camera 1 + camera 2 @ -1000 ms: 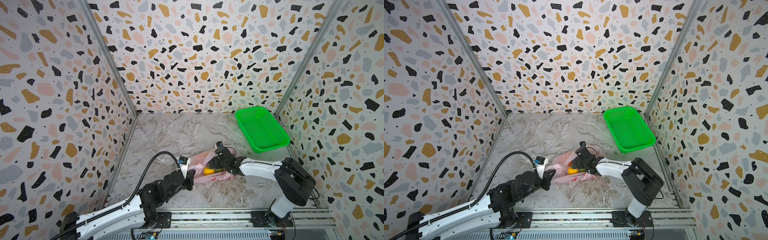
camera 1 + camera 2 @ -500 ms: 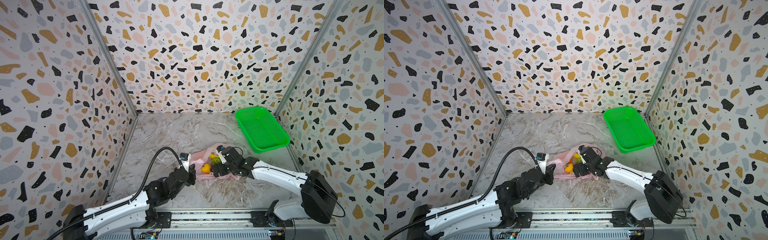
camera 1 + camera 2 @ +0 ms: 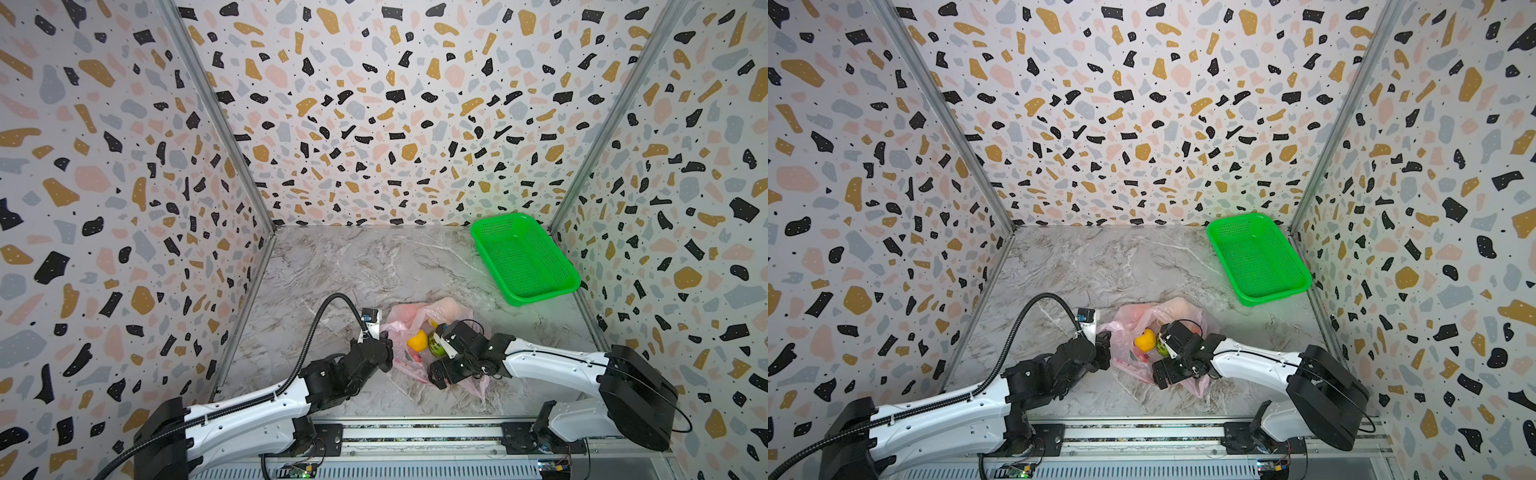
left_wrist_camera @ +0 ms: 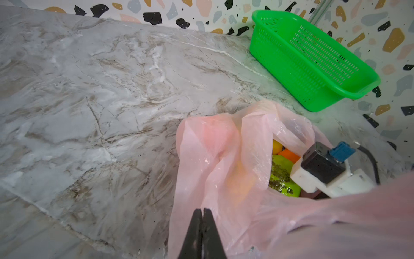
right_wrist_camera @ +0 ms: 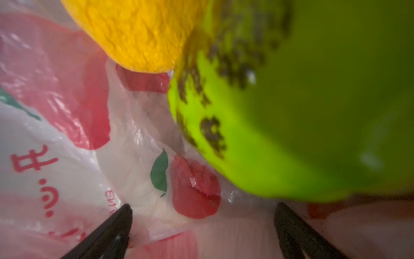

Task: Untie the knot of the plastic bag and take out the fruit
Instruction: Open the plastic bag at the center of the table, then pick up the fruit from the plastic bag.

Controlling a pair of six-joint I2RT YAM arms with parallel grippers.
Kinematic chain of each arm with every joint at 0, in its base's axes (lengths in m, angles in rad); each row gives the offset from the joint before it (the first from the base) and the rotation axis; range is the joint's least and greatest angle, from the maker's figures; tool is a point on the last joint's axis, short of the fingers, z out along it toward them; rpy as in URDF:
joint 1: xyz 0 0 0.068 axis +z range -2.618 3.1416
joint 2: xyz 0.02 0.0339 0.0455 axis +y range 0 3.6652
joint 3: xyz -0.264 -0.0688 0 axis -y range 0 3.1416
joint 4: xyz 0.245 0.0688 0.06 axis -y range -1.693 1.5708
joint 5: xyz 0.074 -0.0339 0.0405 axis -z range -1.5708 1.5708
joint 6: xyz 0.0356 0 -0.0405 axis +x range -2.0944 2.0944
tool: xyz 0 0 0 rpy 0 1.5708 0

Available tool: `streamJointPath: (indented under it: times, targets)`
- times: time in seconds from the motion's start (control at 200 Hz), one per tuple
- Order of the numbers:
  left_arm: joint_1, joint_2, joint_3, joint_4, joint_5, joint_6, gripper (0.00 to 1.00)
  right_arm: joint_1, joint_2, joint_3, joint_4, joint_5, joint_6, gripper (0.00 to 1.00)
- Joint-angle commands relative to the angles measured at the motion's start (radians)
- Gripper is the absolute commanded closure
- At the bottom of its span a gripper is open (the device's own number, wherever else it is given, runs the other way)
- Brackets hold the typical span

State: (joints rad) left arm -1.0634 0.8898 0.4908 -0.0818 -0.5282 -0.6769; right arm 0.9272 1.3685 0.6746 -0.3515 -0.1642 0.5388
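Left claw [image 4: 202, 215] clenched on plastic bag [image 4: 224, 157] rim near counter's [image 3: 353, 266] front edge. Right claw [image 5: 202, 224] released, inside bag beside green fruit [image 5: 302, 112].

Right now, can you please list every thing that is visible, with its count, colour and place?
plastic bag: one, translucent pink with red print, near front of the table, mouth open.
yellow-orange fruit: two, inside the bag.
green fruit: one, dark-speckled, inside the bag beside the yellow-orange ones.
orange fruit: one, deeper in the bag, partly hidden.
basket: one, green, far right corner.
table: one, grey marble.
left gripper: fingers shut on the bag's edge.
right gripper: fingers open, inside the bag.
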Motion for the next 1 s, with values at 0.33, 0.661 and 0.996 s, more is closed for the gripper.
streamJointPath:
  times: [0.33, 0.661, 0.996]
  targets:
    - [-0.012, -0.031, -0.019, 0.192, 0.035, 0.090, 1.00, -0.115, -0.078, 0.177, -0.079, 0.012, 0.056, 0.01]
    - [-0.018, -0.007, -0.021, 0.239, 0.065, 0.119, 1.00, -0.169, 0.024, 0.183, -0.017, 0.061, 0.093, 0.01]
    - [-0.018, -0.004, -0.022, 0.234, 0.056, 0.132, 1.00, -0.138, 0.122, 0.205, 0.035, 0.146, 0.049, 0.03]
